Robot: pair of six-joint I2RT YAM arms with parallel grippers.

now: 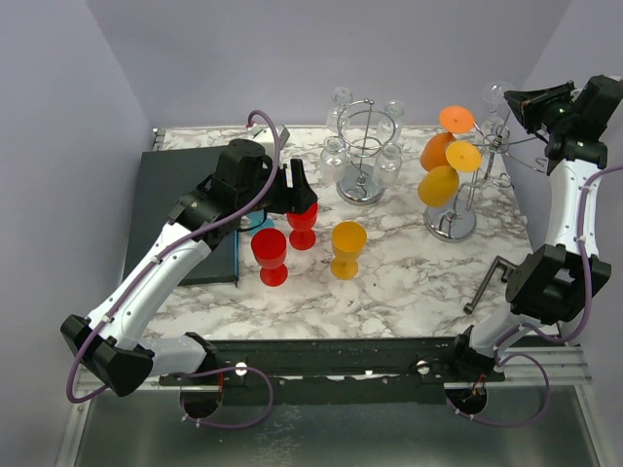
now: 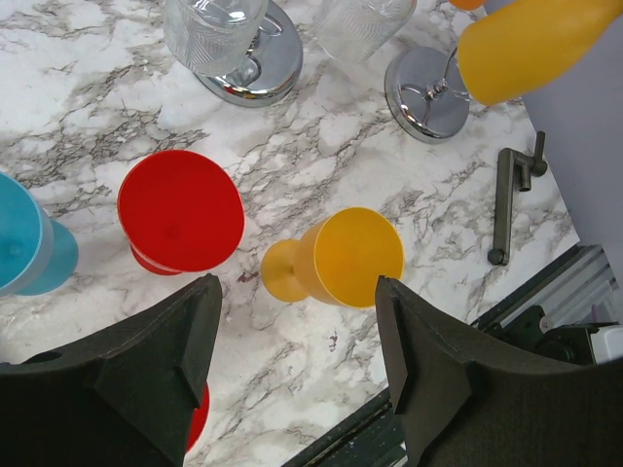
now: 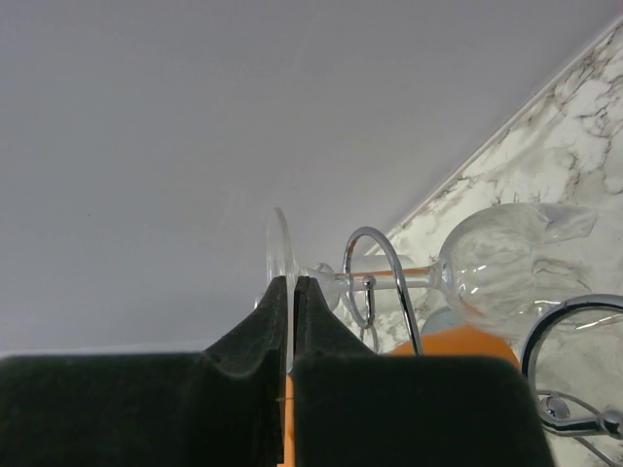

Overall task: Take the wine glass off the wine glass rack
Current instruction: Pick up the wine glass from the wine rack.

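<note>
Looking down from above, the right hand (image 1: 513, 100) meets the clear wine glass (image 1: 494, 93) at the top of the wine glass rack (image 1: 454, 222), far right on the worktop (image 1: 409, 282), while the left hand (image 1: 294, 187) hangs over a red goblet (image 1: 303, 222). From the left wrist, that hand's fingers (image 2: 161, 360) stand apart, a yellow goblet (image 2: 346, 255) showing between them. From the right wrist, the right hand is clamped on the glass's round foot, the stem hanging down through the rack's wire loop (image 3: 375, 277).

Clear wine glass (image 3: 506, 261) — upside down, stem through chrome rack loop (image 3: 369, 233)
</note>
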